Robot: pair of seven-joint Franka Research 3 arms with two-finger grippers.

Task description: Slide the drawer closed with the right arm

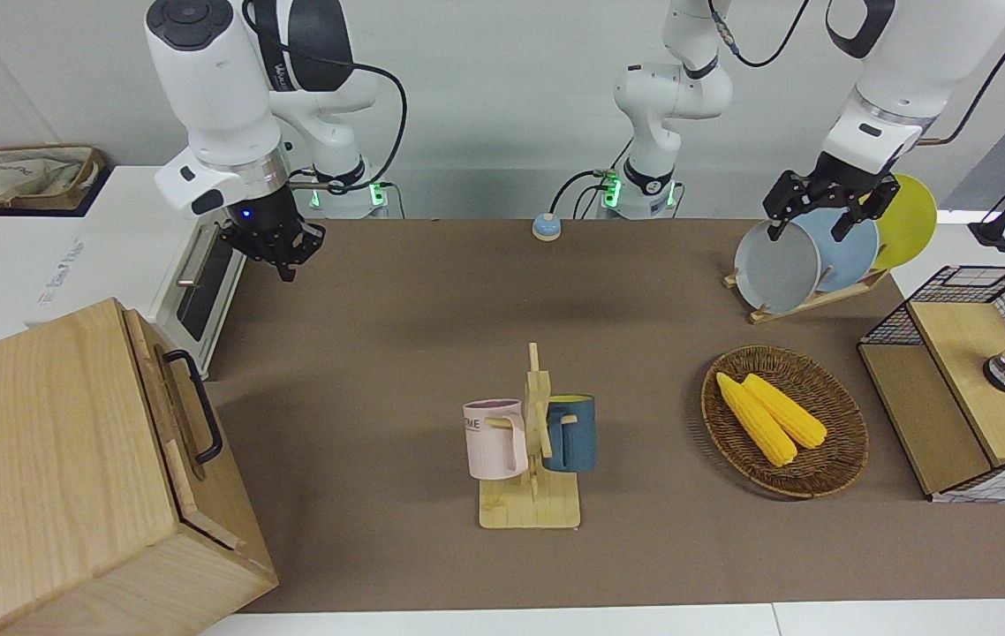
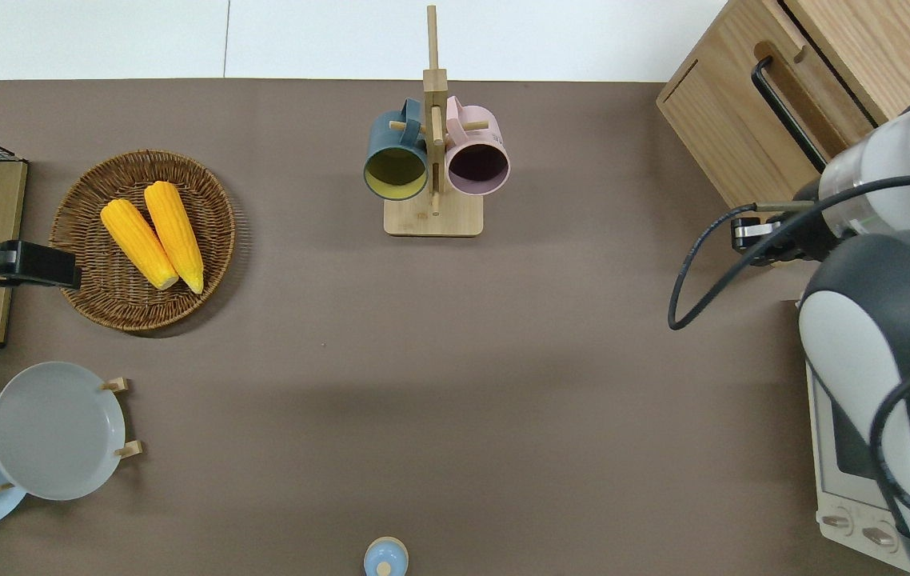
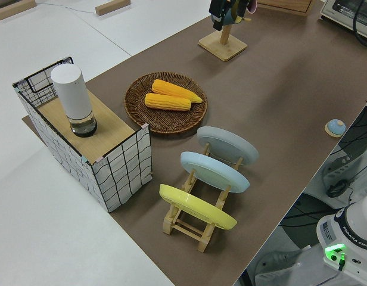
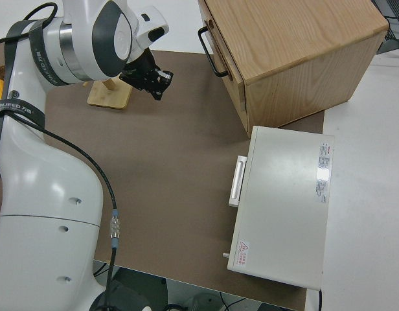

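Hovering over bare bench near the oven [image 1: 193,283], the right hand [image 1: 277,252] is empty and clear of the cabinet [image 1: 52,459]. Its jaws are shut. The left arm is parked.

**Drawer position**
- The drawer [image 1: 171,415] sits in the cabinet at the right arm's end of the bench, farther from the robots than the oven.
- Its front appears almost flush with the cabinet face; a thin seam shows along one edge. The handle [image 1: 195,406] is free.
- Judgement: the closing push looks done or nearly so.

**Risks from here**
- If the drawer is short of seated, a further push landing on the handle instead of the flat front could skid off.
- An off-centre push could rack the drawer in its opening, or shove the whole cabinet along the cloth.
- The arm's trailing cable [image 2: 695,272] could snag the oven or cabinet corner during a swing.

**Surface and room**
- A brown cloth [image 1: 414,336] covers the bench; white surround lies past its edges.
- A mug rack [image 1: 531,450], corn basket [image 1: 785,420], plate rack [image 1: 807,252] and wire crate [image 1: 962,371] stand well apart from the cabinet.
- A pale wall backs the robots.
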